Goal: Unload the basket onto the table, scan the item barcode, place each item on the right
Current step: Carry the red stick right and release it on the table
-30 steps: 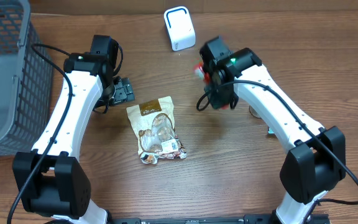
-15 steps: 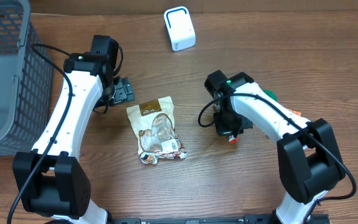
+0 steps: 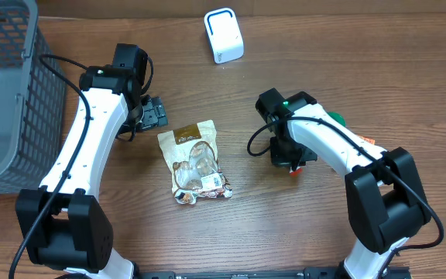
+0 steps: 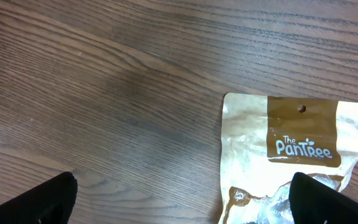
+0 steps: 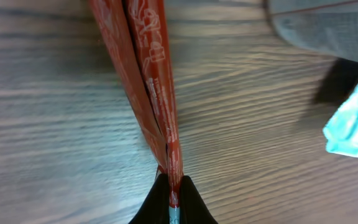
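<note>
You see the right gripper [image 5: 169, 194] closed tight on a thin red packet [image 5: 149, 81], at 3 o'clock from the snack pouch [image 3: 196, 163]. The left gripper [image 3: 155, 114] stands wide open at 11 o'clock from it.

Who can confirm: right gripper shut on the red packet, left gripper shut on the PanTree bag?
Left gripper is open, not gripping the PanTree bag, per the left wrist view. Right gripper is shut on the red packet.
</note>
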